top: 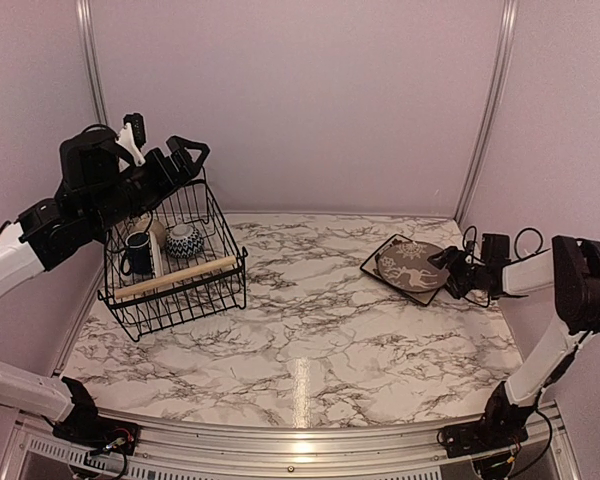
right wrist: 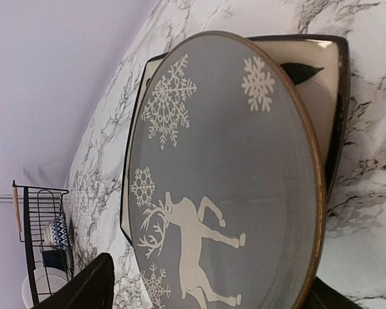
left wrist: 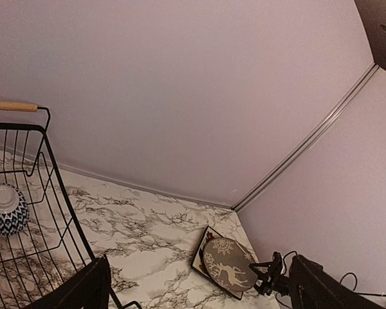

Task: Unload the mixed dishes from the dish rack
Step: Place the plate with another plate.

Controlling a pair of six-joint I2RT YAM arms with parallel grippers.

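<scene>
The black wire dish rack (top: 216, 216) stands at the left with a wooden bar handle (top: 175, 277). Inside it are a dark navy mug (top: 137, 253) and a blue-and-white patterned bowl (top: 184, 240), which also shows in the left wrist view (left wrist: 5, 209). My left gripper (top: 185, 155) is open and empty, raised above the rack's far edge. A round grey plate with a white reindeer (top: 410, 265) lies on a dark-rimmed cream square plate (top: 375, 265) at the right. My right gripper (top: 450, 268) is open at the round plate's (right wrist: 231, 174) right rim, low over the table.
The marble table (top: 310, 340) has walls behind and on both sides. In the right wrist view the rack (right wrist: 42, 212) is far off, with a pale round dish (right wrist: 42, 283) in it. The right arm's cables (top: 525, 240) hang near the right wall.
</scene>
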